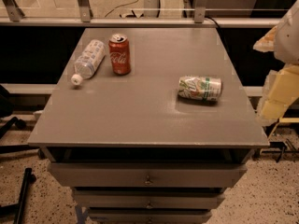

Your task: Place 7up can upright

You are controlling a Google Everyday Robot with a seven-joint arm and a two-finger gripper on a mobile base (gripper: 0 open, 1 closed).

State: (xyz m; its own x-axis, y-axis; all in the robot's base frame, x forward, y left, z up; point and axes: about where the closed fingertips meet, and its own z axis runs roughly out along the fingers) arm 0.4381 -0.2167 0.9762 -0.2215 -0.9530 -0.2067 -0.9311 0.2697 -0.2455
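The 7up can lies on its side on the right part of the grey tabletop, its silver top pointing right. It is pale silver-green with green and small red markings. My gripper shows as a pale cream and white shape at the right edge of the view. It is beyond the table's right edge, to the right of the can and apart from it. Nothing shows in it.
A red Coca-Cola can stands upright at the back left. A clear plastic bottle lies on its side just left of it. The table has drawers below its front edge. A rail runs behind it.
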